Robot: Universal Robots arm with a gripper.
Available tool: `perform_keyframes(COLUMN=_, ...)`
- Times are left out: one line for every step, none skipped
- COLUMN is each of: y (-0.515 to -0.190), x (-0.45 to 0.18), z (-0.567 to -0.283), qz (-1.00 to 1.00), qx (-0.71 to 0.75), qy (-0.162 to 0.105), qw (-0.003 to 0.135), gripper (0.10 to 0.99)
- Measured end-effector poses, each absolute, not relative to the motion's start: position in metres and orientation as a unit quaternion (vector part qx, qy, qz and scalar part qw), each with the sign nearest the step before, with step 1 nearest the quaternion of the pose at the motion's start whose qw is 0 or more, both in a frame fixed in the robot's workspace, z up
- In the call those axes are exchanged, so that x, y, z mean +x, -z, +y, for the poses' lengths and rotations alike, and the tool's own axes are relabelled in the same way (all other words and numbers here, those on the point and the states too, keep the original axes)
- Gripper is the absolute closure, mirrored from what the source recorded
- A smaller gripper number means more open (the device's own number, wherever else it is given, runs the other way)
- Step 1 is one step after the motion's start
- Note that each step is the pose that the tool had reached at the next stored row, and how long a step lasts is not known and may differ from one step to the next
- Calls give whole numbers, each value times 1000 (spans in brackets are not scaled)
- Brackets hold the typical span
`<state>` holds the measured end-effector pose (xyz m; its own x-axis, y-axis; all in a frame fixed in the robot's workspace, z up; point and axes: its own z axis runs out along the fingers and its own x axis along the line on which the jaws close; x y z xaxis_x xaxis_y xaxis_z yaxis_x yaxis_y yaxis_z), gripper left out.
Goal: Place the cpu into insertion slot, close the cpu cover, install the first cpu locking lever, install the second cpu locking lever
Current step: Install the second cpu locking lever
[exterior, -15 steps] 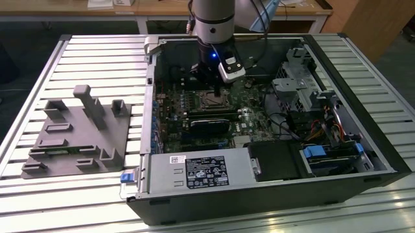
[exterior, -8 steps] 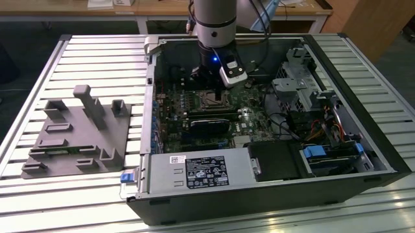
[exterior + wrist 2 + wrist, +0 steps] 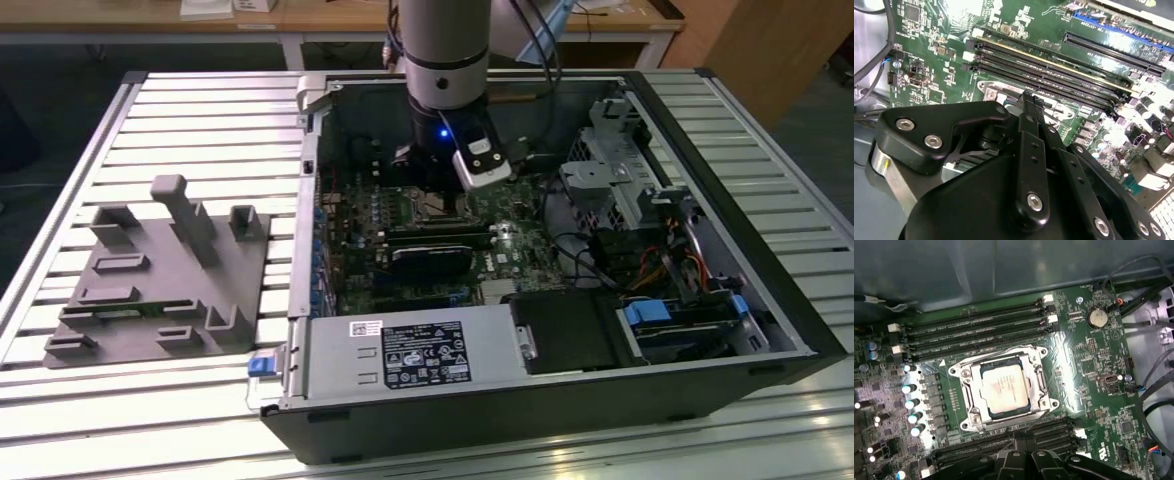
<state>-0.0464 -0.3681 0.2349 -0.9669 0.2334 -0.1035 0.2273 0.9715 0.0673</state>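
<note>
The cpu (image 3: 1004, 389), a pale silvery square chip, lies flat in the insertion slot (image 3: 973, 416) of the green motherboard. The cpu cover (image 3: 1036, 384), a thin silvery frame, lies down around the chip, which shows through its window. In the first wrist view my gripper (image 3: 1023, 442) hovers beside the slot's edge, over the memory slots, apart from the chip. Its black fingers (image 3: 1027, 107) stand pressed together with nothing between them in the second wrist view. The exterior view has the gripper (image 3: 424, 185) low inside the open computer case, just above the socket (image 3: 435, 208).
Long black memory slots (image 3: 979, 325) flank the socket on both sides. A coin battery (image 3: 1096, 317) sits on the board, and cables (image 3: 1154, 340) lie beside the board. The case holds a power supply (image 3: 400, 355) and a drive cage (image 3: 627, 160). A grey fixture block (image 3: 160, 270) sits on the table at the exterior view's left.
</note>
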Motion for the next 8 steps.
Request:
perform_keyframes(y=-235, x=-47, z=-370, qz=991, qx=117, qy=-33, qw=55, gripper=980)
perform_keyframes(y=-234, x=-48, z=-371, qz=991, qx=117, qy=-38, qw=54, gripper=980)
perform_keyframes(y=-234, x=-49, z=-372, qz=991, qx=117, qy=-42, qw=54, gripper=980)
perform_keyframes(y=-234, x=-50, z=-373, qz=991, qx=117, qy=-44, qw=53, gripper=980)
perform_keyframes(y=-233, x=-51, z=-374, qz=991, qx=117, qy=-46, qw=53, gripper=980)
perform_keyframes(y=-233, x=-53, z=-374, qz=991, qx=117, qy=-48, qw=53, gripper=980)
perform_keyframes(y=-232, x=-54, z=-375, qz=990, qx=117, qy=-49, qw=53, gripper=980)
perform_keyframes(y=-231, x=-56, z=-375, qz=990, qx=118, qy=-51, qw=53, gripper=980)
